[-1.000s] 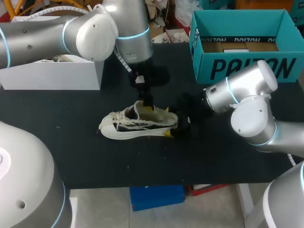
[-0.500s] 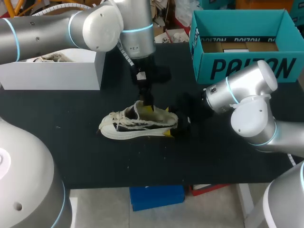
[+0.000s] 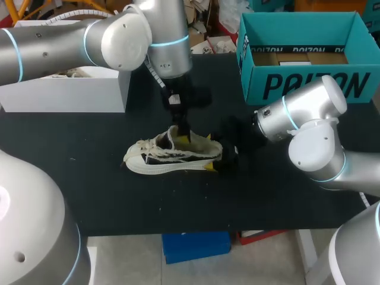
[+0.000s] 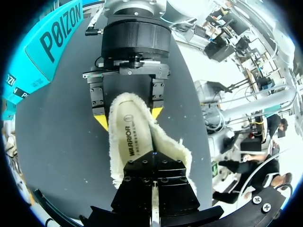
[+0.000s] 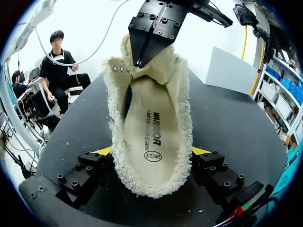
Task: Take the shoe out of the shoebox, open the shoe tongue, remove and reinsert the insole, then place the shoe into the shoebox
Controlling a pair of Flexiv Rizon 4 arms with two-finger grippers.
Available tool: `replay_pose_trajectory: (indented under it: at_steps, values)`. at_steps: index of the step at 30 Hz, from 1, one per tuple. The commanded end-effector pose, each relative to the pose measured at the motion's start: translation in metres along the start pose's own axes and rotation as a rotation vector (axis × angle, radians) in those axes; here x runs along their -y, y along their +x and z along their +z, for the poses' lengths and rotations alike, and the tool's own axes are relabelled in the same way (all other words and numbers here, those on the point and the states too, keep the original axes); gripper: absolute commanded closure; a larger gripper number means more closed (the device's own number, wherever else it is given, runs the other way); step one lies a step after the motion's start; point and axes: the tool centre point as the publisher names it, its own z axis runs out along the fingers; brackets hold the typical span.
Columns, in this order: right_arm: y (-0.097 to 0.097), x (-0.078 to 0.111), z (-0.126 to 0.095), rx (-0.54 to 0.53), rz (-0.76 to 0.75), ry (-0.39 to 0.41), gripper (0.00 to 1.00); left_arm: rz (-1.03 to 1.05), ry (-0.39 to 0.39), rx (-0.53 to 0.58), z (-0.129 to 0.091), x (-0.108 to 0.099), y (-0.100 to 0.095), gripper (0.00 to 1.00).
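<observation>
Shoe — fuzzy-rimmed, cream — heel clamped by right fingers, tongue pinched by left fingers.

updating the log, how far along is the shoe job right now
Done: the cream frayed-edge shoe is out of the white cardboard shoebox, on the black table. In hand: the right tool clamps its heel; the left tool pinches the tongue. To do: cream printed insole, seated inside, out and back; reboxing.
</observation>
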Motion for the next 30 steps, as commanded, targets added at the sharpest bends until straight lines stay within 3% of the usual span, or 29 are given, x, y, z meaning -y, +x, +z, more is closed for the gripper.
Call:
replay_pose_trajectory:
  at_steps: [1,11,23,30]
  values:
    - [0.0,0.001,0.003,0.001,0.001,0.002,1.0,0.005,0.0,0.0,0.006,-0.003,0.005,1.0]
    - [0.0,0.001,0.003,0.001,0.001,0.002,1.0,-0.003,-0.037,-0.017,0.021,-0.005,0.007,1.0]
    - [0.0,0.001,0.003,0.001,0.001,0.002,1.0,-0.04,-0.103,0.037,0.042,-0.011,0.004,1.0]
    - [0.0,0.001,0.003,0.001,0.001,0.002,1.0,-0.058,-0.092,0.049,0.056,-0.014,0.0,1.0]
